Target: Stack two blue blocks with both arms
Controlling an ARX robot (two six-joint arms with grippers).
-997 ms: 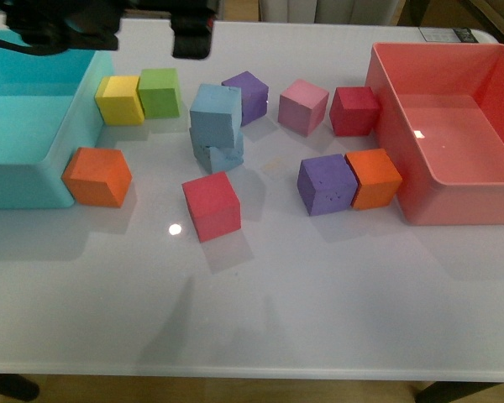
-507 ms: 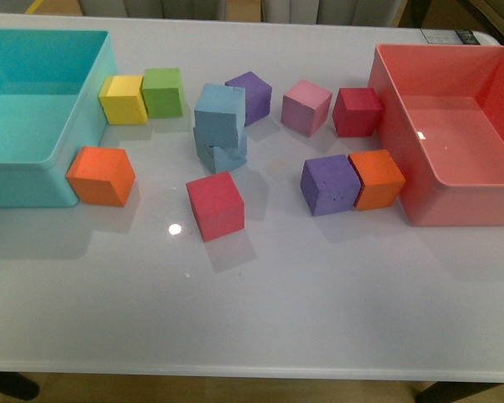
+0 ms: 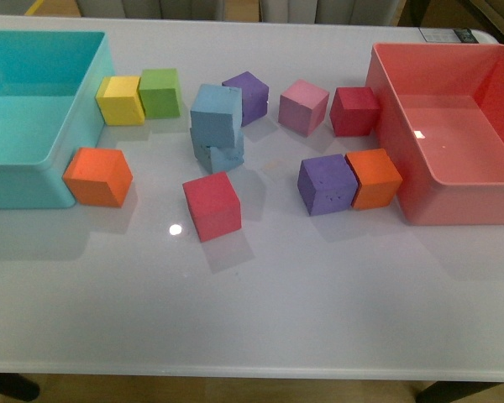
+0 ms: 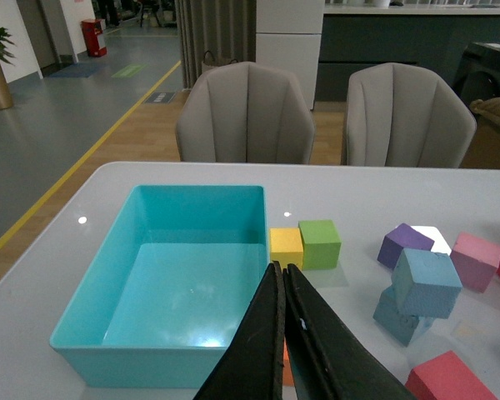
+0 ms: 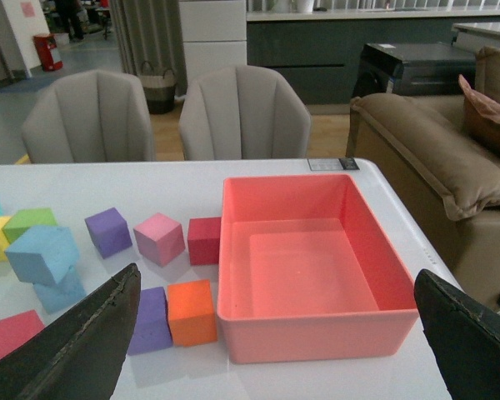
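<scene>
Blue blocks: the upper blue block sits on the lower blue block, left of centre on the worktop, toward the far side. The upper one is twisted and overhangs; the lower one peeks out at the near edge.
Stack state: the two touch, one atop the other — by my reading the stack is already made, though crooked.
Neighbours: purple cube just behind-right of the stack, red cube near it on the near side, green cube and yellow cube to the far left beside the turquoise bin.
Left pincer: left pincer is pressed together, tips meeting, nothing between them; it hangs high over the near rim of the turquoise bin.
Right pincer: right pincer is spread wide, its two tips at the picture's outer edges, empty, raised above the red bin.
Key relation: the stack lies to the right of the left pincer and well to the left of the right pincer — the left arm is the nearer one.
Front view: neither arm shows in it.
Judgement: if any correction is wanted, squaring the top block would fall to the left arm; a nudge risks toppling the overhang.
</scene>
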